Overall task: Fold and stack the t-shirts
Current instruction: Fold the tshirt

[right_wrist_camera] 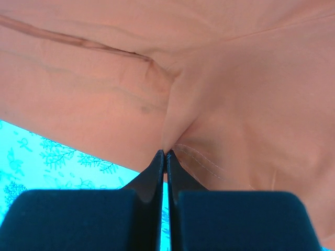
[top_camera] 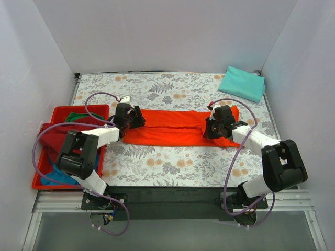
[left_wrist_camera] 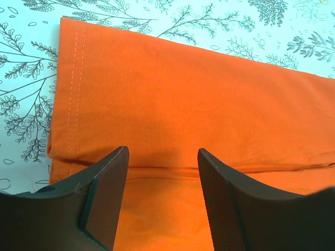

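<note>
From the top camera, I see the orange shirt (top_camera: 178, 128) lying as a long folded strip across the middle of the table (top_camera: 172, 162), running left to right. My left gripper (top_camera: 131, 119) is at its left end and my right gripper (top_camera: 215, 125) is at its right end, so I can work both ends together. A teal shirt (top_camera: 242, 82) sits folded in the far right corner. I think that is where the stack begins. A red tray (top_camera: 78, 107) sits at the left edge with a maroon shirt (top_camera: 52, 138), a green shirt (top_camera: 78, 116) and a blue shirt (top_camera: 57, 175) heaped in it, waiting their turn.

In the left wrist camera, the left gripper (left_wrist_camera: 162, 157) has its fingers spread apart over the orange shirt (left_wrist_camera: 183, 94). A fold edge runs across just past the tips. Nothing is held between them. I cannot tell if the tips touch the cloth. I think they are spread so they can drop and nip that edge.

In the right wrist camera, the right gripper (right_wrist_camera: 165, 154) has its fingers pressed together, pinching a bit of the orange shirt (right_wrist_camera: 209, 78). The cloth puckers into the tips, with a stitched hem beside them. The table (right_wrist_camera: 42, 157) shows under the cloth, so I think this end is lifted a little.

If only one end goes up, the strip could twist, so the left end needs a grip too.
</note>
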Motion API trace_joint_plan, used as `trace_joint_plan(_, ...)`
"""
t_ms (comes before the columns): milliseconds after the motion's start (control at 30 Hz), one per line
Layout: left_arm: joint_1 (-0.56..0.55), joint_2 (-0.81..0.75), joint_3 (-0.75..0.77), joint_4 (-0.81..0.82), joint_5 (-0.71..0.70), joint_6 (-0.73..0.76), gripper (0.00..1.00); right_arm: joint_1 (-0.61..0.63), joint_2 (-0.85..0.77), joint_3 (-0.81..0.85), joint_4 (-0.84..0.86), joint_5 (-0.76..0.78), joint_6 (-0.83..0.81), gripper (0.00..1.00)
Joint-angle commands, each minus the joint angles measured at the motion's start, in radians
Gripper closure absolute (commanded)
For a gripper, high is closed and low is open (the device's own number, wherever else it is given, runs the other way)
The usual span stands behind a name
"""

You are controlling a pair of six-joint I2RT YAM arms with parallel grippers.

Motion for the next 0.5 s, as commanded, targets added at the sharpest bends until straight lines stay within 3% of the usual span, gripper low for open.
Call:
trace_joint_plan(0, -0.003, -0.040, -0.005, 0.004, -0.020, 0.015, 0.46, 0.006, 0.033, 0.049, -0.009, -0.067, 0.004, 0.96)
trace_joint_plan(367, -0.003, -0.040, -0.005, -0.002, -0.026, 0.015, 0.46, 0.006, 0.040, 0.051, -0.015, -0.099, 0.007, 0.92)
trace_joint_plan(433, -0.003, -0.045, -0.004, -0.005, -0.031, 0.015, 0.46, 0.006, 0.037, 0.049, -0.019, -0.108, 0.006, 0.87)
trace_joint_plan(467, -0.003, -0.045, 0.001, -0.008, -0.039, 0.017, 0.46, 0.006, 0.033, 0.051, -0.029, -0.118, 0.003, 0.79)
